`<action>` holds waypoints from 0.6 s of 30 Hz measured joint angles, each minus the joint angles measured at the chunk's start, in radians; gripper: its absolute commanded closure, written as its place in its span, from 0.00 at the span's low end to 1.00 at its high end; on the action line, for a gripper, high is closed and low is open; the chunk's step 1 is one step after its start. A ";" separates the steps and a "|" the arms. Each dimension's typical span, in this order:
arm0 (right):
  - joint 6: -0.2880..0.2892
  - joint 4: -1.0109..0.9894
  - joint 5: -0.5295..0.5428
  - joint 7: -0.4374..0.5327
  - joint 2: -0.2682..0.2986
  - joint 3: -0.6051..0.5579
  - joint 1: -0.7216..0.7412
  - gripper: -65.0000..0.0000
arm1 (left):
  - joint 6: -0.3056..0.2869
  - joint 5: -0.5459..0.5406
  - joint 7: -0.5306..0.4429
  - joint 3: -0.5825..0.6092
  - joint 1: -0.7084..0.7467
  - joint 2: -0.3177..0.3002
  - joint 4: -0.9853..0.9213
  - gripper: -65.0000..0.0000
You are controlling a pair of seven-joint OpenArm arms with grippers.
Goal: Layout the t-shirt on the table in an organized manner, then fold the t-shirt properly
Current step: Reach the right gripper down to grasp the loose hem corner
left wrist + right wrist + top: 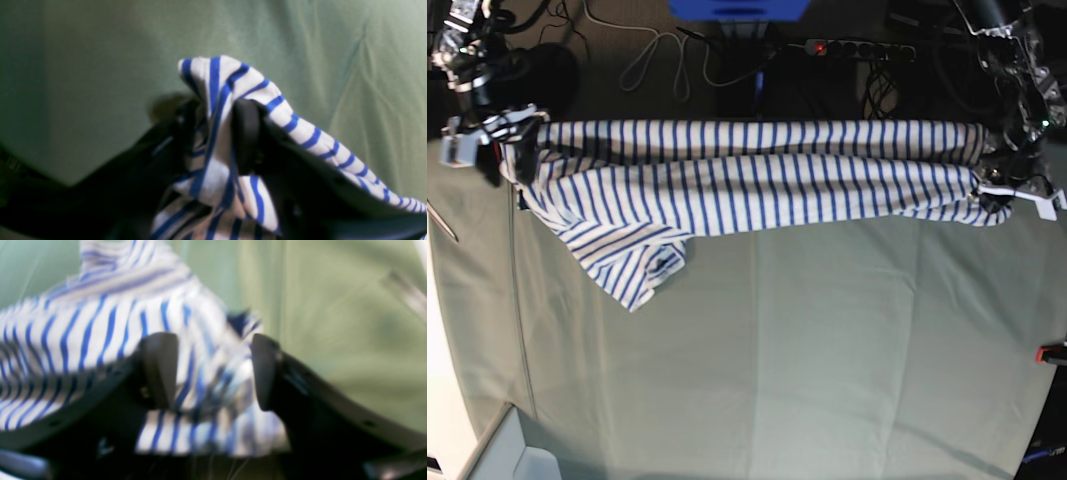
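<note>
Right gripper [213,371], spread wide, straddles the t-shirt [757,180]; its long axis runs toward the left gripper [213,136], whose grip I cannot tell.

soft cloth t-shirt [757,190], matt cloth table [827,360]

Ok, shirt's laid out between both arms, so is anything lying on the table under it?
Nothing visible. The table below the t-shirt is bare cloth; one sleeve rests on it on the base view's left.
</note>
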 measured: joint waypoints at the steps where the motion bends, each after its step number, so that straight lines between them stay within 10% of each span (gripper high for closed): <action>1: -0.002 0.021 0.008 0.010 -0.006 0.040 0.000 0.37 | 0.000 0.001 0.000 0.000 0.000 0.000 0.000 0.68; 18: 0.011 -0.322 -0.278 -0.225 0.063 -0.286 0.502 0.37 | 0.000 0.001 -0.003 -0.005 -0.001 0.003 -0.002 0.79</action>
